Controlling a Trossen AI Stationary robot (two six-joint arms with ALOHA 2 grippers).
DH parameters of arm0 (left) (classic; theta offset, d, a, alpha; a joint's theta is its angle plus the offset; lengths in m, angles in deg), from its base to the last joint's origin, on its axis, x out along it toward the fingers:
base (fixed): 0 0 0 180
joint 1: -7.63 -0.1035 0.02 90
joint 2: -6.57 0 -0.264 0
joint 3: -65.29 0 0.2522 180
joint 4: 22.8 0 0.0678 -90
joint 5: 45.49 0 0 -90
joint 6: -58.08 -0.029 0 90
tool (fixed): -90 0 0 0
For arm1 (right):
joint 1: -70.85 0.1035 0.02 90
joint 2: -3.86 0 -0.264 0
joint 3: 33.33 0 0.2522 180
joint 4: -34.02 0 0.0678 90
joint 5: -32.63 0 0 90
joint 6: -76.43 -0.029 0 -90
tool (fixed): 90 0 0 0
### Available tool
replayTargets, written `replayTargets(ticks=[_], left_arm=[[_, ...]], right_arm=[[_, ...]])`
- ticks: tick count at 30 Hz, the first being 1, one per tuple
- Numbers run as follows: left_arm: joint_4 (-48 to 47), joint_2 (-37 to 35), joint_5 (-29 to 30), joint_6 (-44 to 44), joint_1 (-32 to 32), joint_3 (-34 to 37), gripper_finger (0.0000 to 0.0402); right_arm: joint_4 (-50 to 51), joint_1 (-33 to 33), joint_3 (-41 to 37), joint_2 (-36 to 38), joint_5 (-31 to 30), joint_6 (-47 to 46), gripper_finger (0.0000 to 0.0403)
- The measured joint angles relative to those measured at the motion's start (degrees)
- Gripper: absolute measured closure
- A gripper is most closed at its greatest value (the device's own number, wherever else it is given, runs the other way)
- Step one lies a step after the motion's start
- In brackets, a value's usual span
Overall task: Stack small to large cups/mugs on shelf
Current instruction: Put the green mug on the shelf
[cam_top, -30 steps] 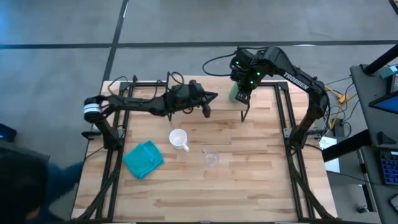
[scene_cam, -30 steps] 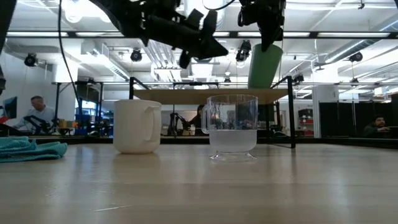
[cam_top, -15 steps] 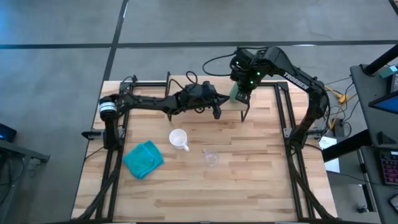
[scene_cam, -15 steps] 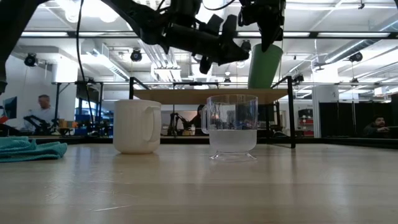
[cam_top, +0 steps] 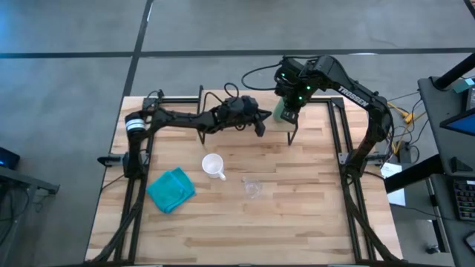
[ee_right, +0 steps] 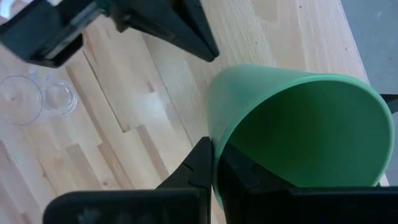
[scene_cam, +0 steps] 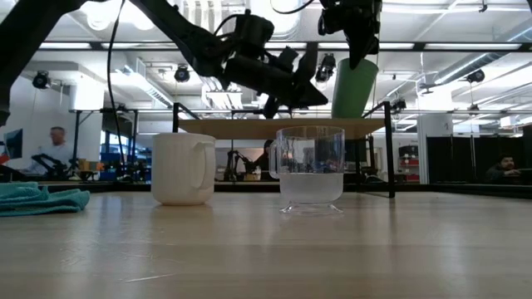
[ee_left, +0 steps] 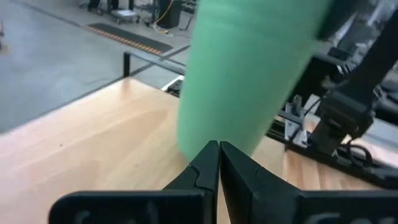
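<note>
The tall green cup [cam_top: 280,113] is at the right end of the light-wood shelf [scene_cam: 233,127], tilted, its base at the board's level in the low view [scene_cam: 353,87]. My right gripper [cam_top: 288,110] is shut on it from above. My left gripper [cam_top: 260,127] is shut and empty over the shelf, its tips pointing at the cup's outer wall [ee_left: 249,68] and standing just short of it [ee_right: 214,56]. The white mug [cam_top: 213,166] and the small clear glass cup [cam_top: 252,187] stand on the tabletop nearer the front. My right gripper holds the green cup by its rim [ee_right: 214,134], one finger inside the cup and one outside its wall. The fingers come from above, pointing down. The cup hangs tilted below them; whether its base rests on the shelf board I cannot tell.
A teal cloth [cam_top: 171,188] lies on the tabletop at the front left. The shelf's thin black legs [scene_cam: 391,158] stand behind the mug and the glass cup. Black frame rails [cam_top: 338,141] run along the table's sides. People show in the room beyond [scene_cam: 54,149].
My left gripper has gone toward the table's right edge along the shelf and down, closing in on the green cup's side. The green cup has kept still.
</note>
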Motion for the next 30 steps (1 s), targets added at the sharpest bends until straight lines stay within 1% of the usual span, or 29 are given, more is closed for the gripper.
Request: replayTargets(ticks=[7, 11, 30], left_arm=[[0.02, 2.5, -0.91, 5.24, -0.67, -2.63, 0.0402], [-0.05, 3.27, -2.53, 5.24, -0.67, -3.87, 0.0402], [0.0, 3.15, -2.83, 5.22, -0.61, -4.25, 0.0402]], right_arm=[[-0.04, 0.44, 0.0, 0.0, 0.01, 0.11, 0.0394], [-0.06, 0.63, 0.0, 0.07, -0.11, 0.66, 0.0394], [-0.82, 0.63, 0.0, 0.07, -0.07, 1.81, 0.0394]])
